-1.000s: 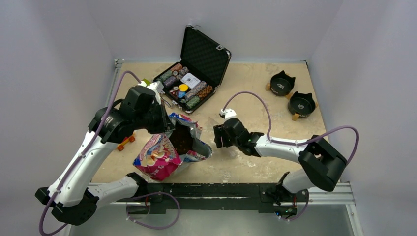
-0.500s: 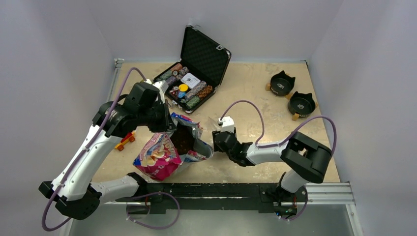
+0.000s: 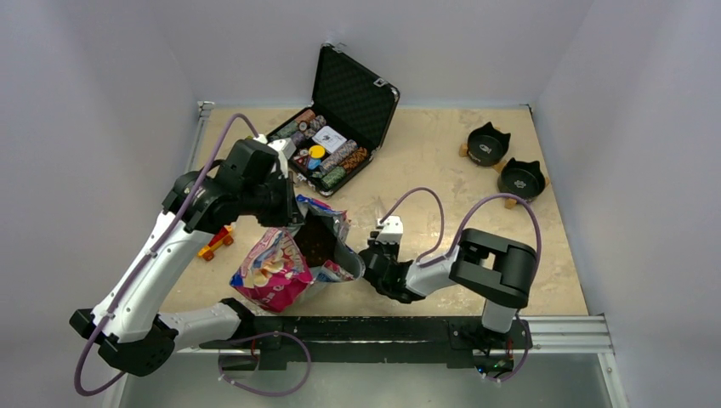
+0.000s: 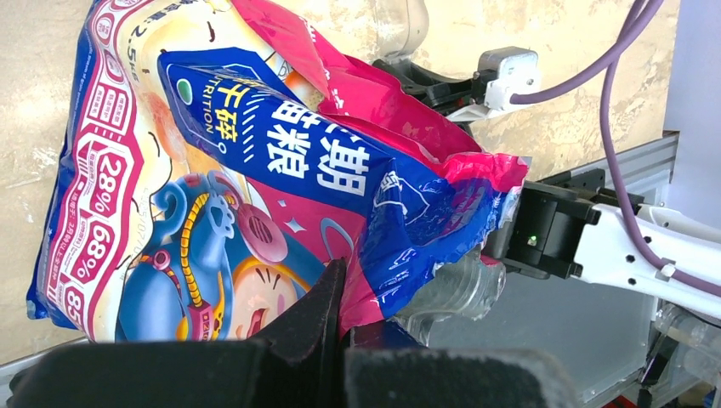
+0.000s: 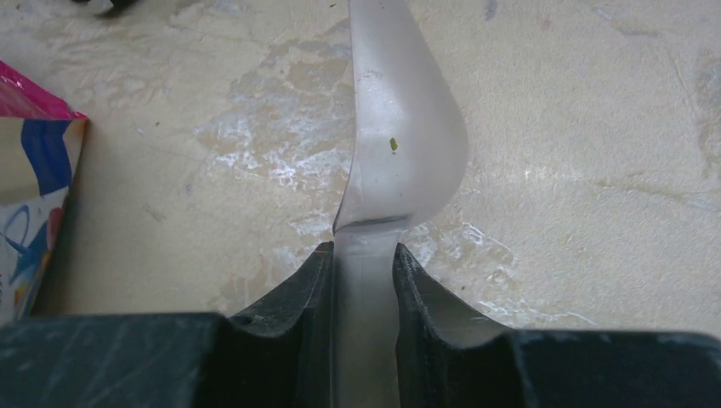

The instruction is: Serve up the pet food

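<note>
- Pet food (image 3: 316, 240) lies dark inside the open bag (image 3: 272, 276); we see none served yet.
- Left gripper (image 4: 344, 327) stays clamped on the bag's rim.
- Right gripper (image 5: 361, 255), closed on the empty clear scoop (image 5: 400, 153), has swung in beside the bag mouth; we judge scooping comes next.

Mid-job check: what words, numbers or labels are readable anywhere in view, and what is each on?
"RITION": blue panel of the bag, the start of the word folded away.
"期粮": large white characters on the same panel; the smaller ones beside them are unclear.
"28%", "68%": pink strip along the bag's edge.
Card in the case, marks on the bowls: too small to read.
Clear scoop: no text.
</note>
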Robot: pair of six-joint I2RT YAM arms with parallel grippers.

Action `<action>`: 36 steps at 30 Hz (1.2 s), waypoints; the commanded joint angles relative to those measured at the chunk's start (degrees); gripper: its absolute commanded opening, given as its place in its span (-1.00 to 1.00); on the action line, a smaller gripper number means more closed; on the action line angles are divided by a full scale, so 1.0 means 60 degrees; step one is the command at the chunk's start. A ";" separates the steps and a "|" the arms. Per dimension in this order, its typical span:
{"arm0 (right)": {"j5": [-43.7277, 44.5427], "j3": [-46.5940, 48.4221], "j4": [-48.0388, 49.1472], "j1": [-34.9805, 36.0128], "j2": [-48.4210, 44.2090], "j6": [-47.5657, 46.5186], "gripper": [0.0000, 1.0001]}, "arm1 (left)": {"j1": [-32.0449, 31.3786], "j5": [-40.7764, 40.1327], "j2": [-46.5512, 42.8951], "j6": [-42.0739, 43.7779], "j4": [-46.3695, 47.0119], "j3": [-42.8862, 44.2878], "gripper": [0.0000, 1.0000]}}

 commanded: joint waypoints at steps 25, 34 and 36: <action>-0.8147 0.6455 -1.6894 0.0186 -0.9341 0.0307 -1.00 | -0.0047 0.0471 0.0353 -0.0204 0.1618 -0.0546 -1.00; -1.0018 0.9783 -1.6610 0.0179 -0.7013 -0.1088 -1.00 | -0.0282 0.1216 0.0801 -0.0273 0.1876 -0.0241 -1.00; -1.0309 1.0166 -1.6173 0.0063 -0.6294 -0.1332 -1.00 | -0.0383 0.1352 0.0805 -0.0371 0.1854 -0.0183 -1.00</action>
